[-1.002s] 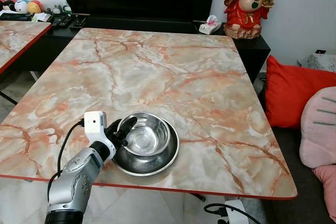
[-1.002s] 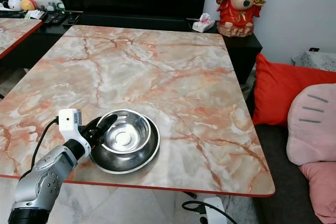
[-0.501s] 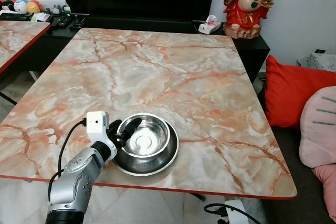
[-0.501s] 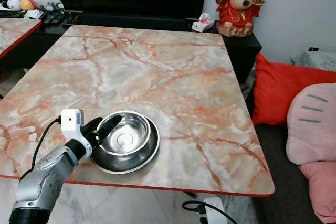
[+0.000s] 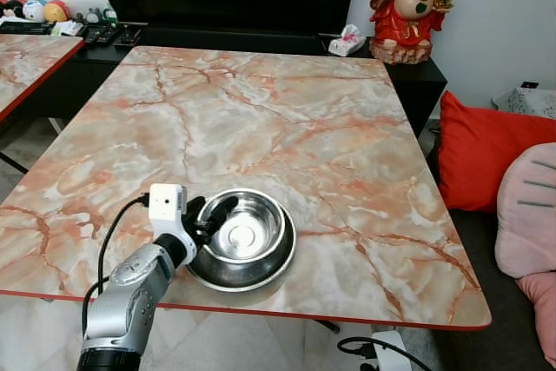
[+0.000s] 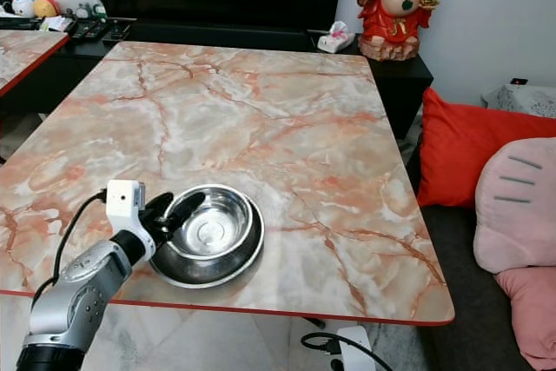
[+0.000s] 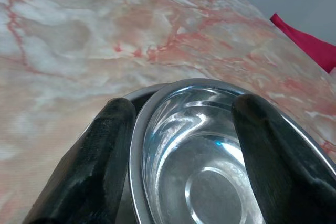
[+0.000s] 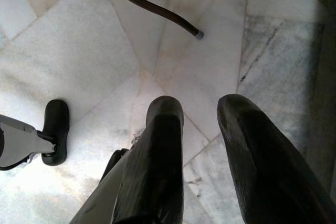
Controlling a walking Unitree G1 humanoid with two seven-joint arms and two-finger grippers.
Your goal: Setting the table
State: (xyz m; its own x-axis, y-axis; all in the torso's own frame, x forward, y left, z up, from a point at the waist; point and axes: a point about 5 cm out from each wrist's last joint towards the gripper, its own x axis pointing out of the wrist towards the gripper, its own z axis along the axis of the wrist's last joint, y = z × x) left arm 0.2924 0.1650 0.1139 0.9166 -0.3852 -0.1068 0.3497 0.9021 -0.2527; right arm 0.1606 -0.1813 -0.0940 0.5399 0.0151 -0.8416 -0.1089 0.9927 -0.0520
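Fingers of your left gripper are straddling the bowl's rim, spread, not clamping. The bowl is staying put by the table's near edge, so placement is nearly finished. Your right gripper is hanging parted, idle.

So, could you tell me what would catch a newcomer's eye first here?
Probably the shiny steel bowl nested in a larger one near the front edge of the orange-veined marble table, with the left gripper straddling its rim. Next, the red laughing statue on the black cabinet beyond the far right corner.
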